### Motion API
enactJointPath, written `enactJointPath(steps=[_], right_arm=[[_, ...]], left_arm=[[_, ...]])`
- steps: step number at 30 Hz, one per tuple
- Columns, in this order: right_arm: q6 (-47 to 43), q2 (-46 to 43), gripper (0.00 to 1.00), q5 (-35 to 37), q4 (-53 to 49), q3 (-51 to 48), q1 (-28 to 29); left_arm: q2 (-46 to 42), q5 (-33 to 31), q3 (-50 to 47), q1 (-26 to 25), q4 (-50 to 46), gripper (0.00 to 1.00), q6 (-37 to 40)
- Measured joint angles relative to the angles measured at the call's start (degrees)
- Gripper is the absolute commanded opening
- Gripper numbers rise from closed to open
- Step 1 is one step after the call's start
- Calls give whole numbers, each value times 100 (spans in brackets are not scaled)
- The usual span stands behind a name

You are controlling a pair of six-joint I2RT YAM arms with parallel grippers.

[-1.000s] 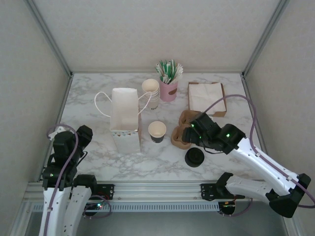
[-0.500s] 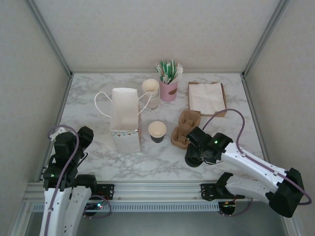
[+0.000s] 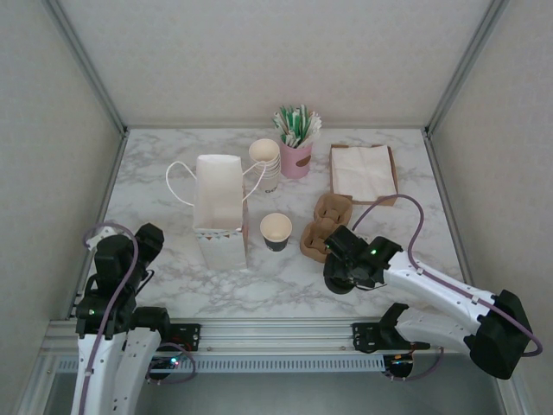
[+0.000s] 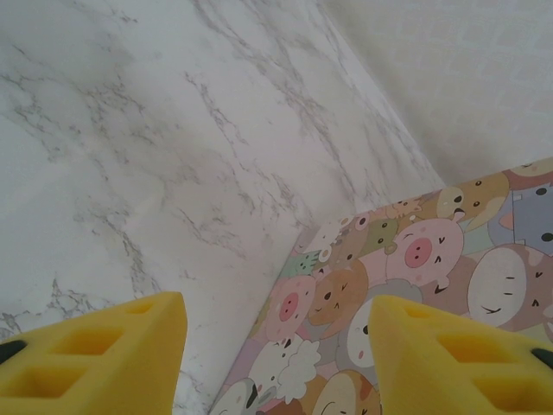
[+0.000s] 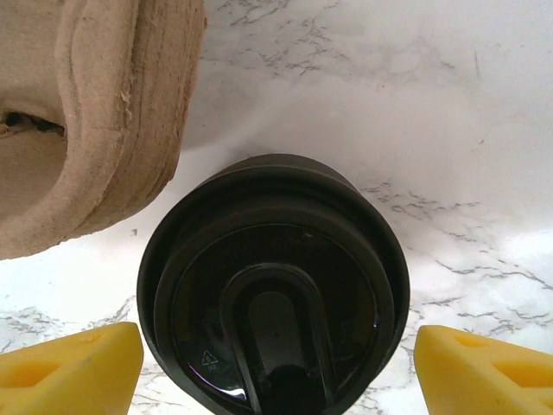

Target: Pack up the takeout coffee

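white paper bag (image 3: 218, 207) | cream cup stack (image 3: 265, 162) just beside pink stirrer holder (image 3: 295, 159) | napkins (image 3: 363, 171) at back right | cardboard tray (image 3: 323, 224)

The black cup lids lie just before the cup tray (image 5: 86, 112).

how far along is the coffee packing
Done: nothing packed; the takeout coffee stands on the table beside the cup tray, outside its pockets. In hand: the right pincer hangs open over the black lids, not gripping. Left: likely grip a lid, then put it on the open cup.
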Motion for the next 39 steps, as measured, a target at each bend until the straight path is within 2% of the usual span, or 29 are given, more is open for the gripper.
enactJointPath(steps=[9,17,30,39], right_arm=[[44,0,80,-105,212,-225,0],[105,-2,71,-96,236,-227,0],[63,-129,70,96,-79,-107,-166],[-127,-448,69,98,-461,417,-330]], left_arm=[[-44,0,-17,0,-28,57,-22],[-46,0,-22,0,-28,57,-39],[-50,2,-55,-2,-28,58,-42],[-50,7,-55,0,-28,58,-42]])
